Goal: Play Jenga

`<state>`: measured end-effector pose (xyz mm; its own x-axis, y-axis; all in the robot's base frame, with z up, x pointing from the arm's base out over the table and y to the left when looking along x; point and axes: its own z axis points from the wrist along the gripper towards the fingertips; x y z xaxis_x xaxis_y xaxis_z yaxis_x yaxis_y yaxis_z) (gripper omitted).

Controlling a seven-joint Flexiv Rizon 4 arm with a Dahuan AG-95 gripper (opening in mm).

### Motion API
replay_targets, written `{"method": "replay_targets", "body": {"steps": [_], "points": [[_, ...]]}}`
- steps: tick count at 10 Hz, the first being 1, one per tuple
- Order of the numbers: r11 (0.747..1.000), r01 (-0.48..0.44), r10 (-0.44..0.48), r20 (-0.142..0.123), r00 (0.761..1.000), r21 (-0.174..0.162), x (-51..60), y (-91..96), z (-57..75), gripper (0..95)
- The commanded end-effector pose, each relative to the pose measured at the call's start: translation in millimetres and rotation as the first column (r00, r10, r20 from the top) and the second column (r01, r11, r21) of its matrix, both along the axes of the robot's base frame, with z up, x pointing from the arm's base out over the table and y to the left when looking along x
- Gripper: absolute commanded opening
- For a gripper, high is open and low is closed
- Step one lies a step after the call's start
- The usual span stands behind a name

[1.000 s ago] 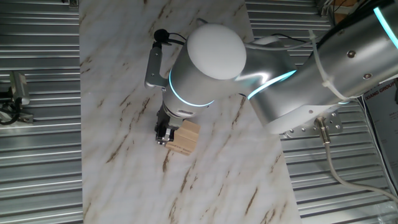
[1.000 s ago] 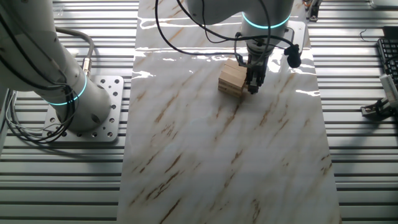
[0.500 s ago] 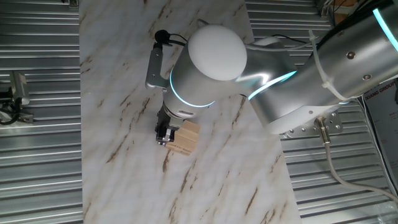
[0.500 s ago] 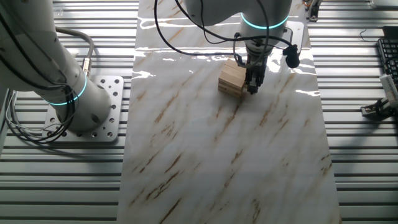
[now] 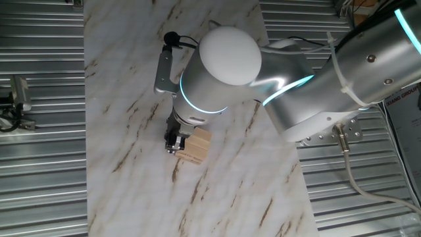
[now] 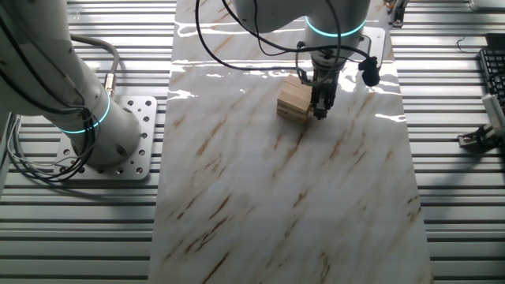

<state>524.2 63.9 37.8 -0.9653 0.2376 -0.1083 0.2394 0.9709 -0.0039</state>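
The Jenga stack (image 5: 195,146) is a small pile of pale-tan wooden blocks in crosswise layers on the marble tabletop. It also shows in the other fixed view (image 6: 294,100). My gripper (image 5: 173,141) hangs down right beside the stack, at its left side in one fixed view and at its right side in the other (image 6: 319,106). The dark fingers reach down near the table and touch or nearly touch the stack's side. The fingers look close together, but the frames do not show whether they hold a block.
The marble tabletop (image 6: 284,197) is a narrow strip with ribbed metal flooring on both sides. The arm's base (image 6: 110,142) stands to the left of it. A small black camera (image 6: 371,72) hangs by the wrist. A clamp (image 5: 16,95) sits on the floor at the left.
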Motion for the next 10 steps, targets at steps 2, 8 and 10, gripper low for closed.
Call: {"method": "replay_targets", "body": {"steps": [2, 8, 10], "points": [[1.0, -0.002, 0.002, 0.002, 1.0, 0.0, -0.8, 0.4, -0.3, 19.0], [1.0, -0.003, 0.003, 0.005, 1.0, 0.004, -0.9, 0.4, -0.3, 19.0], [1.0, -0.004, 0.004, 0.007, 1.0, 0.002, -0.9, 0.4, -0.3, 19.0]]}}
